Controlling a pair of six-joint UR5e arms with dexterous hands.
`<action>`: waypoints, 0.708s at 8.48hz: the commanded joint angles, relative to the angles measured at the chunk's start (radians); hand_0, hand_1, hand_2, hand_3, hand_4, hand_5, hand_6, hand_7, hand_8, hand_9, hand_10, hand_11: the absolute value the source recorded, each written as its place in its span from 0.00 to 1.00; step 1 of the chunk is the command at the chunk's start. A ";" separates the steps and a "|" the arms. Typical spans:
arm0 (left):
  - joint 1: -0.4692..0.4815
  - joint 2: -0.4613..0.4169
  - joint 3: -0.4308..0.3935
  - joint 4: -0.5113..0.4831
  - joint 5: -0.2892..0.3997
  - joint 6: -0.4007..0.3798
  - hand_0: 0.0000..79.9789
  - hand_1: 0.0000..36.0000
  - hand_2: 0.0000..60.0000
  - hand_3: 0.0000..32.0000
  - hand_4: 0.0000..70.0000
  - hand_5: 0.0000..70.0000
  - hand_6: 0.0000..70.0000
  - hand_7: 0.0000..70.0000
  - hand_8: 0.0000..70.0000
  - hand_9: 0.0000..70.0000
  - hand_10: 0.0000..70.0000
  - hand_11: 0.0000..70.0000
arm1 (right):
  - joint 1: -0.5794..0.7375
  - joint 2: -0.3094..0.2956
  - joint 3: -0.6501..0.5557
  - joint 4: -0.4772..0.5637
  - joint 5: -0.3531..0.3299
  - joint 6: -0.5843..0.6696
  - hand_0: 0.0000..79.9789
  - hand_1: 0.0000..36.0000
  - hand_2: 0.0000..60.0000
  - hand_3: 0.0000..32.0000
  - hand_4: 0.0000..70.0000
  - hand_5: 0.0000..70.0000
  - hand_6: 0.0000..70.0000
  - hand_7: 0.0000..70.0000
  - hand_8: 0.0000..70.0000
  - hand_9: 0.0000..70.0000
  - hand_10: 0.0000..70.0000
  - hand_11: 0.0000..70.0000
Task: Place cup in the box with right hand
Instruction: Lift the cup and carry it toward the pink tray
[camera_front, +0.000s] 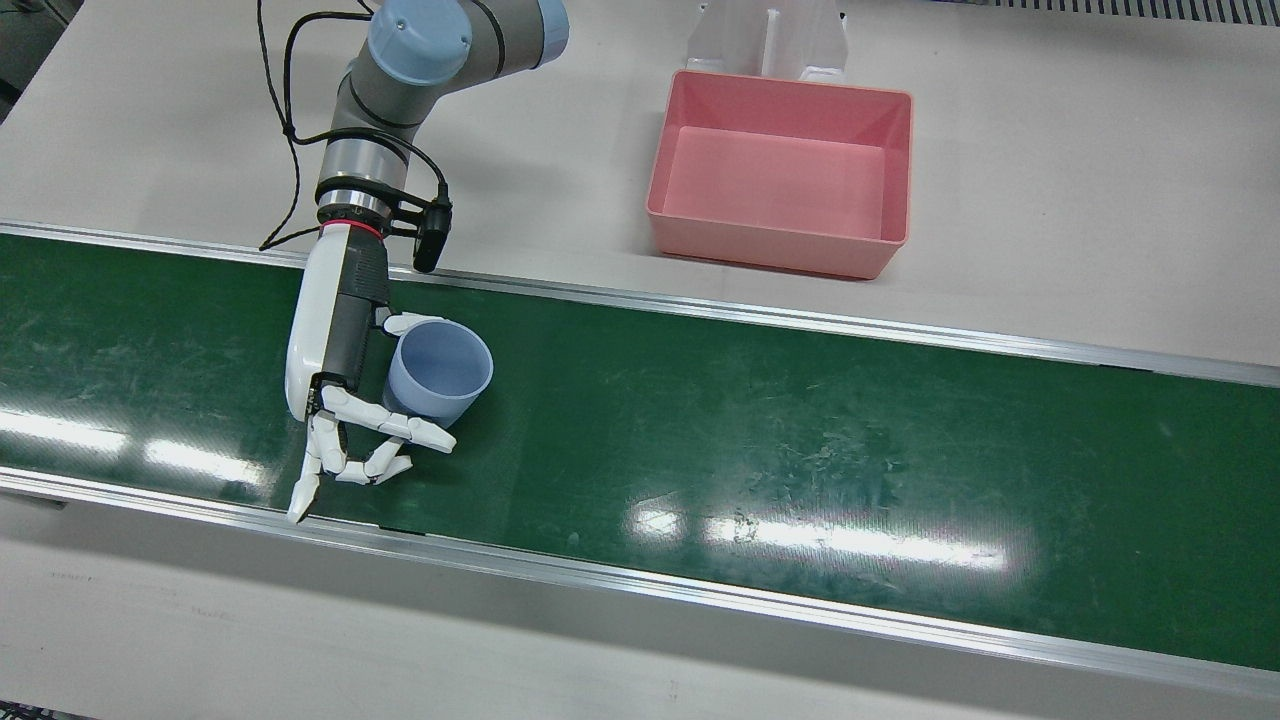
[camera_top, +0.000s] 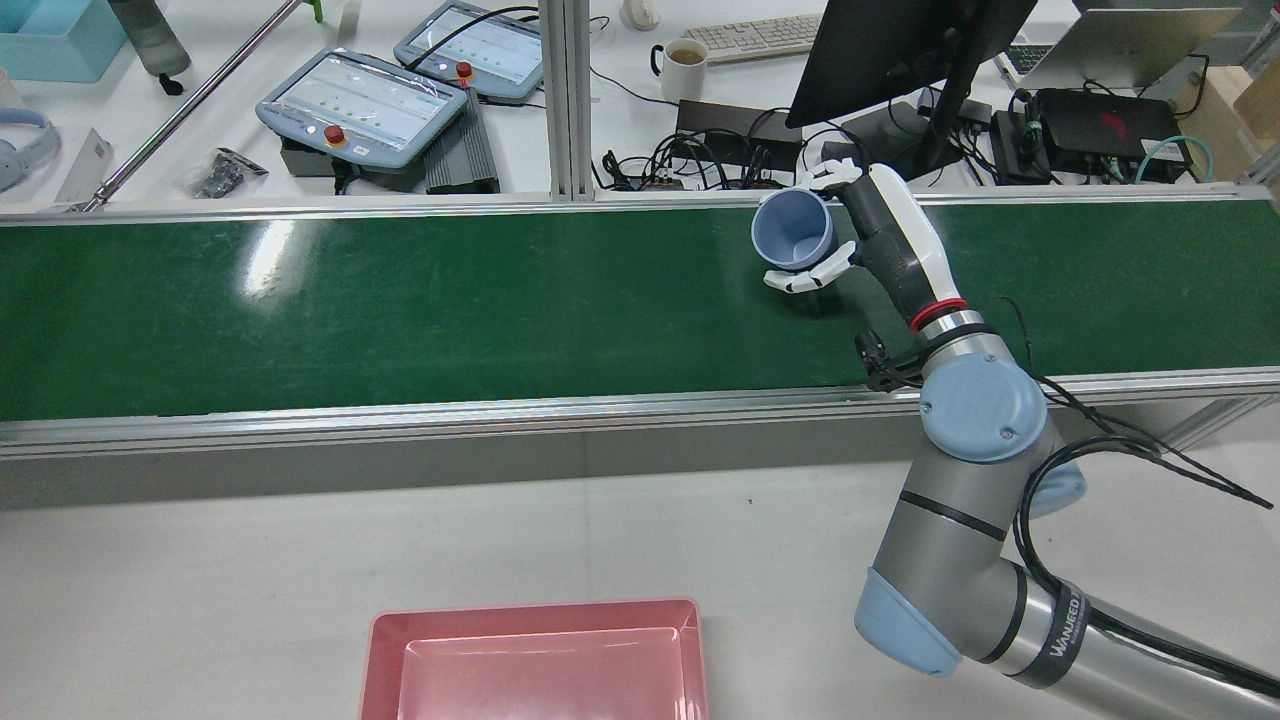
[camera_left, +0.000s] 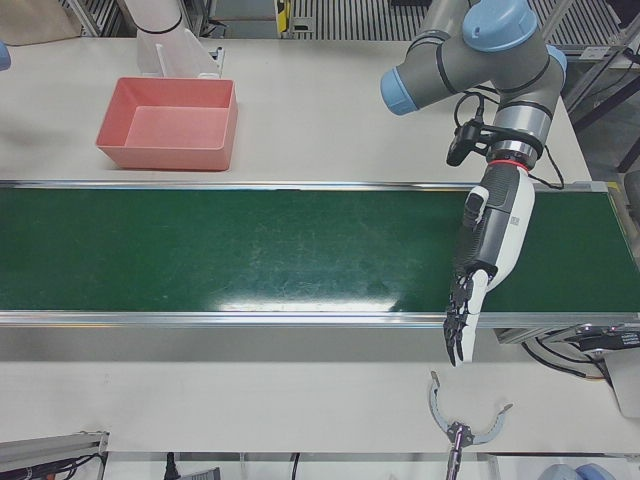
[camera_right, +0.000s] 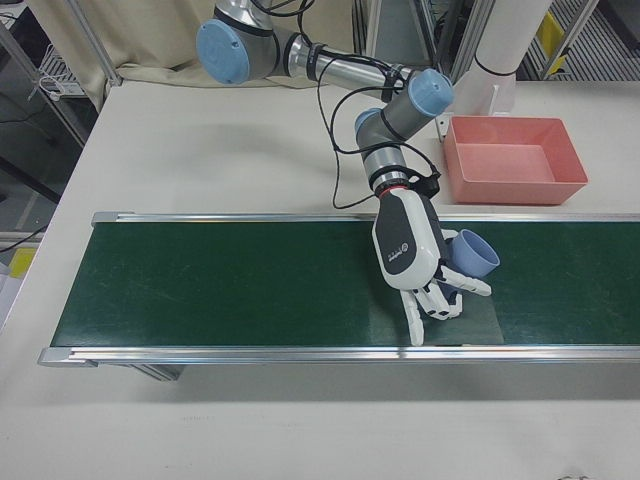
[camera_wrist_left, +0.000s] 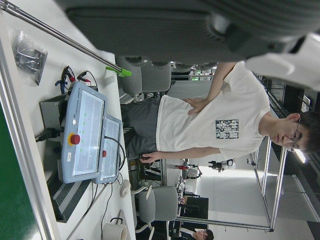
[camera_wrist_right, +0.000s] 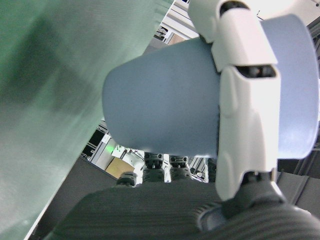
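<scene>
The pale blue plastic cup (camera_front: 438, 372) sits tilted in the grasp of the right hand (camera_front: 340, 390), its open mouth turned up and sideways, over the dark green conveyor belt (camera_front: 800, 430); from the right hand view the cup's base looks clear of the belt surface, so I judge it lifted, though only slightly. The white fingers (camera_front: 415, 430) wrap the cup's wall on one side and a digit presses it from the other, so the hand is clamped on the cup; the remaining fingers trail loose toward the belt's near rail.

The shallow pink plastic box (camera_front: 780, 170) stands on the pale table beyond the belt's far rail, well apart from the cup and off to the right in the front view; it looks empty. The left hand (camera_left: 480, 260) hangs over the belt's other end with fingers straight and apart, holding nothing.

The step in hand seems to be the lift just after the grasp; the carry has yet to be made. Next the right arm would need to raise the cup enough to clear the box's rim, swing it across the far rail to above the box, then loosen the fingers; the tilt may make the cup roll on landing.
</scene>
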 joint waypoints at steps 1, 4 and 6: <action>0.000 0.000 0.000 0.000 0.001 0.000 0.00 0.00 0.00 0.00 0.00 0.00 0.00 0.00 0.00 0.00 0.00 0.00 | 0.037 -0.091 0.308 -0.001 -0.001 -0.203 0.82 0.87 0.51 0.00 1.00 0.10 0.38 1.00 0.39 0.72 0.01 0.03; 0.000 0.002 0.002 -0.003 0.001 0.000 0.00 0.00 0.00 0.00 0.00 0.00 0.00 0.00 0.00 0.00 0.00 0.00 | 0.031 -0.074 0.441 -0.002 -0.186 -0.213 0.72 0.75 0.62 0.00 1.00 0.08 0.40 1.00 0.42 0.76 0.04 0.06; 0.000 0.002 0.002 -0.003 0.001 0.000 0.00 0.00 0.00 0.00 0.00 0.00 0.00 0.00 0.00 0.00 0.00 0.00 | -0.077 -0.072 0.544 -0.022 -0.239 -0.269 0.76 0.48 0.17 0.00 1.00 0.07 0.45 1.00 0.45 0.78 0.06 0.09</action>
